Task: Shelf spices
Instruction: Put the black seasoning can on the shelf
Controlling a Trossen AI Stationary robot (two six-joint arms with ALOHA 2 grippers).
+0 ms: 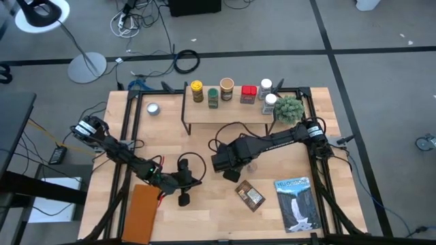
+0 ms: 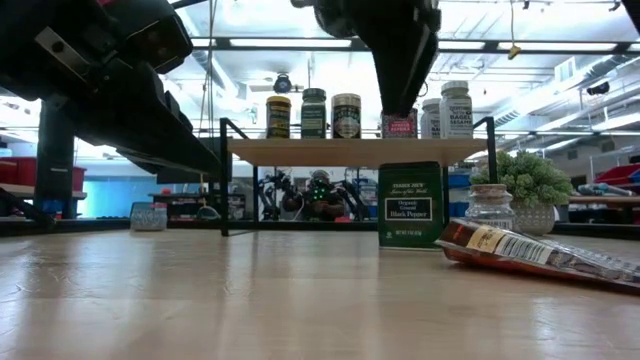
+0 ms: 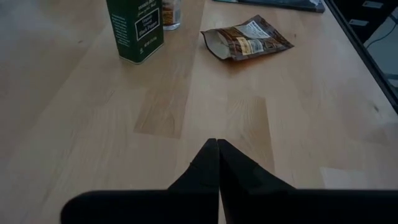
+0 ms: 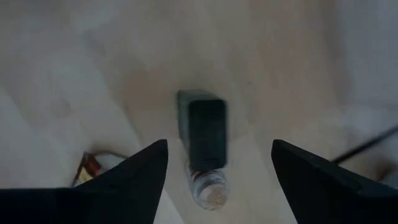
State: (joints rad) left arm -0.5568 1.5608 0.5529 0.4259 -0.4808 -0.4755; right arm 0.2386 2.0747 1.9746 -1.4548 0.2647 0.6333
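Observation:
The shelf [image 1: 228, 109] is a light plank on black legs at the table's far side; several spice jars stand on it, among them a yellow-topped [image 1: 196, 90] and a red-topped one [image 1: 248, 93]. A green black-pepper tin [image 2: 410, 205] stands upright on the table, with a small glass jar [image 2: 490, 205] beside it. The brown packet [image 1: 250, 196] lies flat nearer the front. My right gripper [image 4: 219, 162] hangs open above the tin [image 4: 202, 130], a finger to either side and clear of it. My left gripper [image 3: 217, 146] is shut and low over bare wood at the near left.
A potted plant [image 1: 289, 109] stands at the shelf's right end. A blue-and-white book [image 1: 297, 203] lies at the near right, a flat brown board [image 1: 142, 211] at the near left, and a small silver tin [image 1: 152, 108] left of the shelf. Cables trail from both arms.

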